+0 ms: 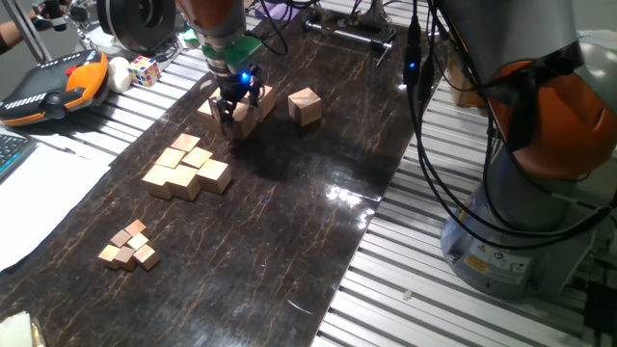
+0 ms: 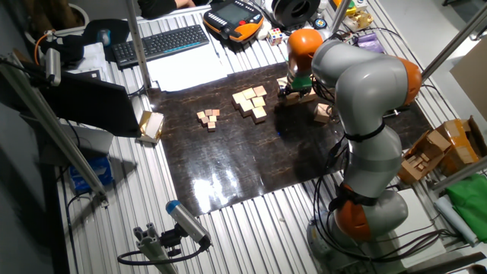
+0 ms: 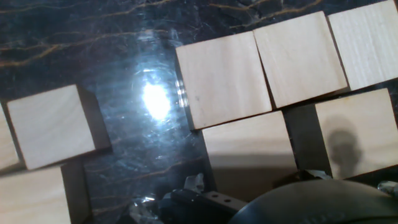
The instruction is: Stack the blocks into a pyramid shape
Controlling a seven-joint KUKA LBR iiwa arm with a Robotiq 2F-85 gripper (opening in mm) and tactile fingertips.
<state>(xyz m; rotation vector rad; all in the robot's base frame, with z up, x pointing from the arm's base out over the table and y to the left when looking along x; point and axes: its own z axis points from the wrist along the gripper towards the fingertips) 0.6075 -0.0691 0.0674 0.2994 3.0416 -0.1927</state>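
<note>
Hovering low over the cluster of large blocks (image 1: pixel 243 114) at the far end of the dark counter (image 1: pixel 289 222), the gripper (image 1: pixel 234 106) has its jaws wide open, one block (image 1: pixel 305 105) sitting apart to the right, medium cubes (image 1: pixel 188 169) nearer.
</note>
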